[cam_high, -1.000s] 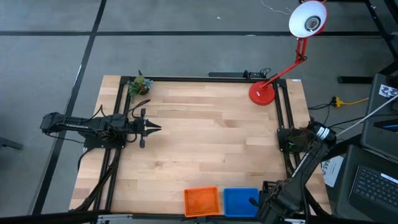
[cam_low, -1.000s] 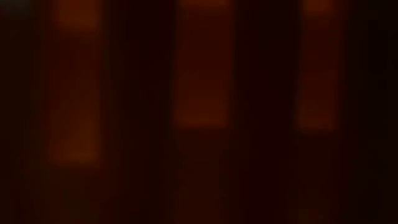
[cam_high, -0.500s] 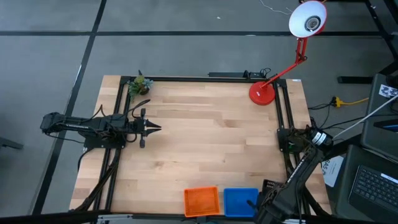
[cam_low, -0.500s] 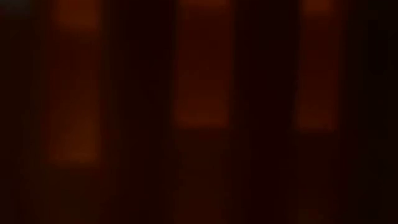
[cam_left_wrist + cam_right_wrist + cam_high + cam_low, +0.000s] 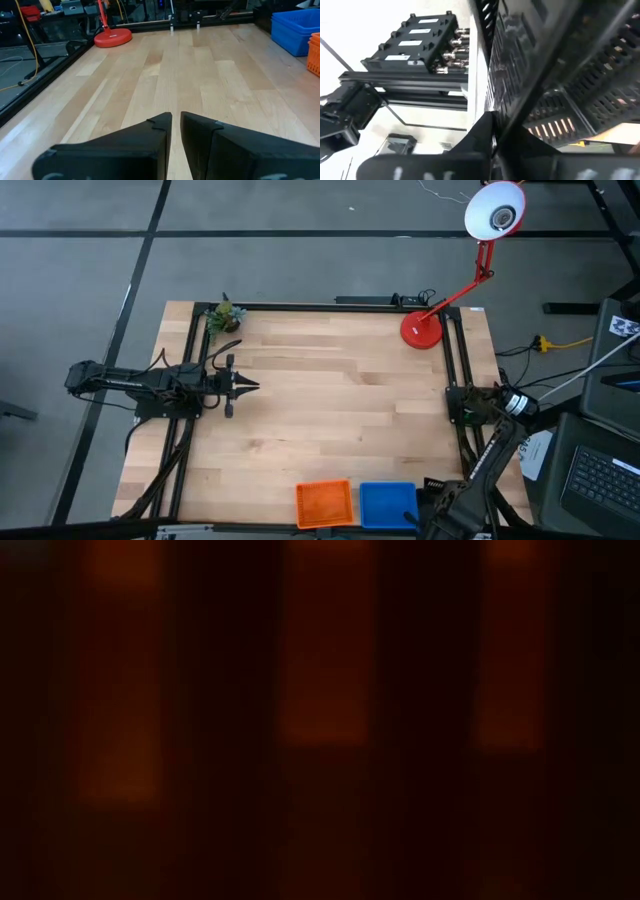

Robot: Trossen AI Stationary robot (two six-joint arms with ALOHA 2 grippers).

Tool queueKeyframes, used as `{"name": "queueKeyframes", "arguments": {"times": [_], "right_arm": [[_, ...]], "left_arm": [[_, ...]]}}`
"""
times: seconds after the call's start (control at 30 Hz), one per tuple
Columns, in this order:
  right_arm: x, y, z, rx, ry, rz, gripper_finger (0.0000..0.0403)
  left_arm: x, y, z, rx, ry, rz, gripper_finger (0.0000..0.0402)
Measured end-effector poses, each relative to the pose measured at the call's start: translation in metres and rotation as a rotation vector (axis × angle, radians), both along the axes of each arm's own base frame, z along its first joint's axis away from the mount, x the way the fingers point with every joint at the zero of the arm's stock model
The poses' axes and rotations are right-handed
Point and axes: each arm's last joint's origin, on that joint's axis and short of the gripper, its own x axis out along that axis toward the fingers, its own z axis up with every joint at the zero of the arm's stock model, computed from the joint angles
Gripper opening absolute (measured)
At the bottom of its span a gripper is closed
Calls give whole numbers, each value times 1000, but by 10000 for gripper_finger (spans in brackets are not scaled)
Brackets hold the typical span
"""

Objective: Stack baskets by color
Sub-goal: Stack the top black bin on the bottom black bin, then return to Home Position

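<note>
We judge the black basket [image 5: 580, 100] light, stiff; right gripper [image 5: 492, 131] jaws pinch its slatted rim, frame bottom right.

Light wooden plank table [image 5: 330, 410] edged by a black metal frame [image 5: 190, 420], standing on a grey floor [image 5: 300, 265] crossed by dark lines. A red desk lamp [image 5: 424, 329] rises from one far corner; a small potted plant [image 5: 225, 316] occupies the other. A laptop [image 5: 600, 475] and yellow cable [image 5: 565, 341] lie beside the table.
</note>
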Motion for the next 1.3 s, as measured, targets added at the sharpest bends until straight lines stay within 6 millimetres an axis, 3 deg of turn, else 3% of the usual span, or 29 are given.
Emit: {"name": "queueKeyframes", "arguments": {"times": [0.6,0.97,1.3], "right_arm": [[-4,3,0,-16,-14,-1,19],[-6,0,0,-54,-9,-1,99],[-9,1,2,-30,110,-54,106]], "left_arm": [[0,0,0,-15,-2,2,31],[0,0,0,-25,-4,4,31],[0,0,0,-25,-4,5,31]]}}
